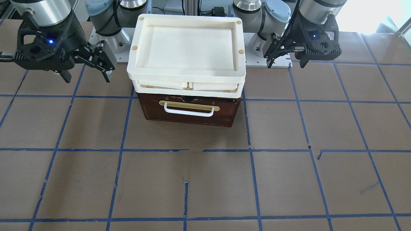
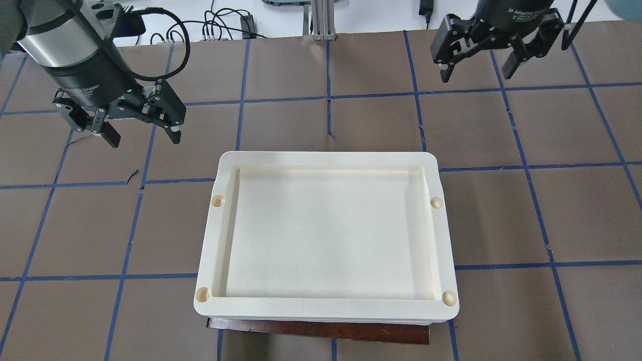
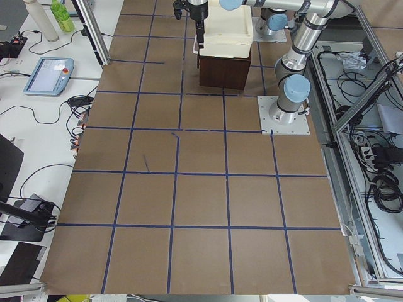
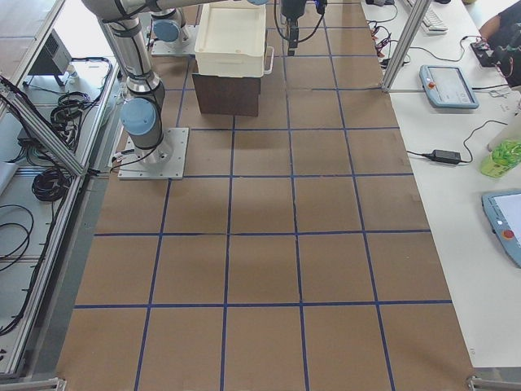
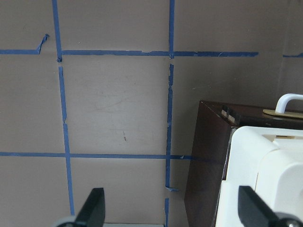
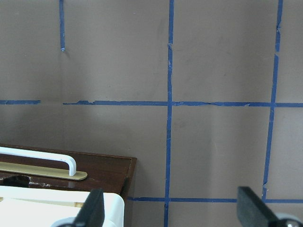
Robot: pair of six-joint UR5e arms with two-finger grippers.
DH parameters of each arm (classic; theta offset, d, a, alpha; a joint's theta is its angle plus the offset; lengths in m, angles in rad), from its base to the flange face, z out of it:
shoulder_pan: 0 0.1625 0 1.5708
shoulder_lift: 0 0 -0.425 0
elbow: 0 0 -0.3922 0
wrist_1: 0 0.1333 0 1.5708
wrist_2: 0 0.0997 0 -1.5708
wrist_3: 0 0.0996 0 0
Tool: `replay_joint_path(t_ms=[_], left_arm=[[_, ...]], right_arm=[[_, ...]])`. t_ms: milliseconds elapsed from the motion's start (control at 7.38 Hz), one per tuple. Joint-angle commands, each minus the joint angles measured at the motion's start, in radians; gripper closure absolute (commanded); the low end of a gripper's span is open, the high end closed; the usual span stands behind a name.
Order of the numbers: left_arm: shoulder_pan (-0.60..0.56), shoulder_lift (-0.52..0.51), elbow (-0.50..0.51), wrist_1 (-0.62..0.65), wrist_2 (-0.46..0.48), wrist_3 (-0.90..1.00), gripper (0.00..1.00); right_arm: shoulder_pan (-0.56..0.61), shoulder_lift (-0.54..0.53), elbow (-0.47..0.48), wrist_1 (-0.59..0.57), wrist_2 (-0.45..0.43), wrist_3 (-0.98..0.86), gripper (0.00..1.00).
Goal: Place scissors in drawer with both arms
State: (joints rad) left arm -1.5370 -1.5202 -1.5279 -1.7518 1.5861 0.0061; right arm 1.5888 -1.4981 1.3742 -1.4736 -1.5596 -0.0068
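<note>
The drawer (image 1: 189, 112) sits mid-desk (image 1: 205, 179), its handle side facing away from the robot. 2 trays (image 1: 186, 73) are stacked on it. The left tool (image 2: 144, 138) hangs off the stack's left, the right tool (image 2: 476, 75) off its right, both apart from it.

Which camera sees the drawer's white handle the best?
The front-facing view: the whole white handle shows on the drawer front. The right wrist view catches most of it, the left wrist view only one end. From overhead the cream tray hides it; the right side view shows it only edge-on.
</note>
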Motion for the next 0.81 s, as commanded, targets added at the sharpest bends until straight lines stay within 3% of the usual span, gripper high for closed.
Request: replay_joint_path(t_ms=[0,678], left_arm=[[0.0,0.0,0.0,0.0,0.0,0.0,0.0],[0.0,0.0,0.0,0.0,0.0,0.0,0.0]], right_arm=[[0.002,-0.008,0.009,-0.01,-0.002,0.004,0.0],[0.002,-0.01,0.013,-0.01,0.003,0.001,0.0]])
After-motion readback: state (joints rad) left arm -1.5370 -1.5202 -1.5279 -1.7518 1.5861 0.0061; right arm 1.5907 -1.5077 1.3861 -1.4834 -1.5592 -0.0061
